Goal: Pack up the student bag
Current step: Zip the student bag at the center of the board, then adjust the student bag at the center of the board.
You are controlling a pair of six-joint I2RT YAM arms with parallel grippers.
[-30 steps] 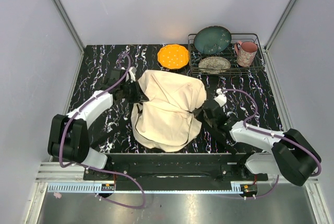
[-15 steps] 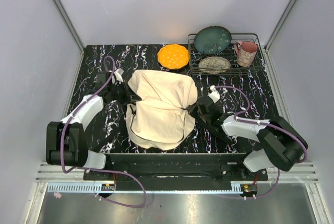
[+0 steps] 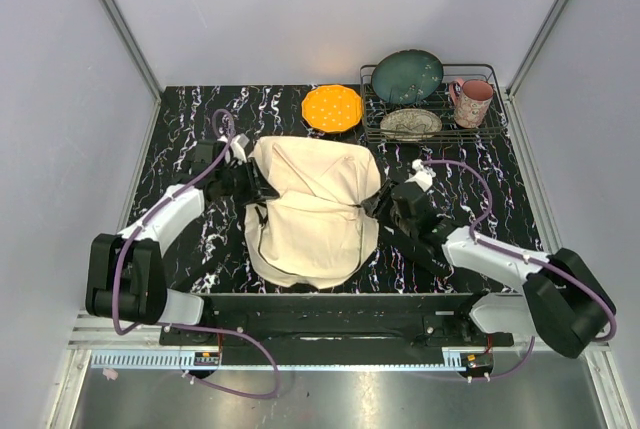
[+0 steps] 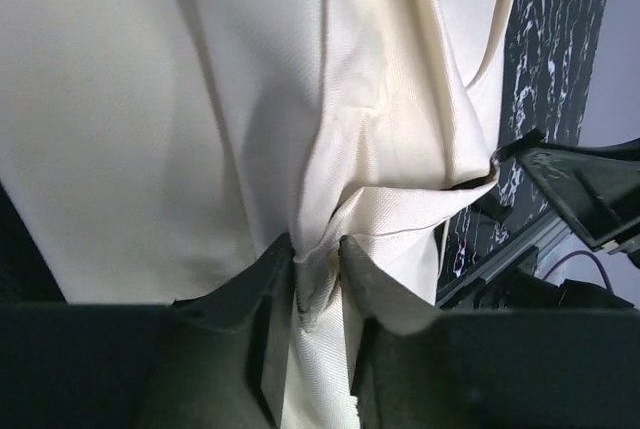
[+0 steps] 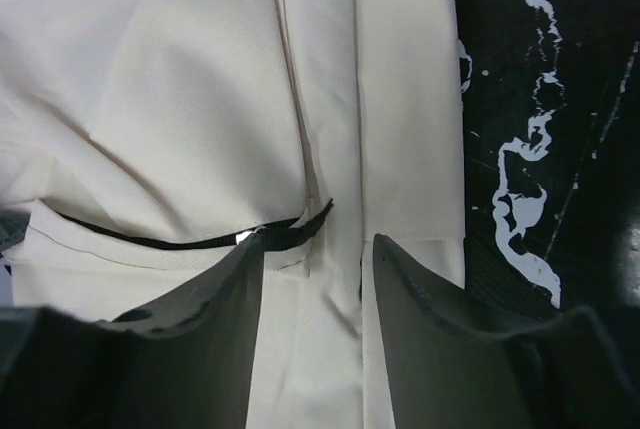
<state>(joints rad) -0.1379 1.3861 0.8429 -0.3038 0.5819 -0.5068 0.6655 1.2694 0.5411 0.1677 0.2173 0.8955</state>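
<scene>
The student bag (image 3: 315,209), cream-beige fabric, lies slumped flat in the middle of the black marbled table. My left gripper (image 3: 252,181) is at its upper left edge. In the left wrist view the left gripper (image 4: 317,254) has its jaws a little apart, with a creased fold of the student bag (image 4: 150,99) still standing between the fingertips. My right gripper (image 3: 380,207) is at the bag's right edge. Seen from the right wrist, the right gripper (image 5: 318,249) is about half open over flat fabric of the student bag (image 5: 150,79), beside a black strap (image 5: 200,241).
An orange plate (image 3: 332,108) lies just behind the bag. A wire rack (image 3: 430,136) at the back right holds a teal plate (image 3: 407,76), a patterned bowl (image 3: 410,123) and a pink mug (image 3: 472,101). Grey walls close in three sides.
Both grippers were shut on the bag's edges and have parted their jaws. The bag was dragged left, then settled slightly back to the right.
</scene>
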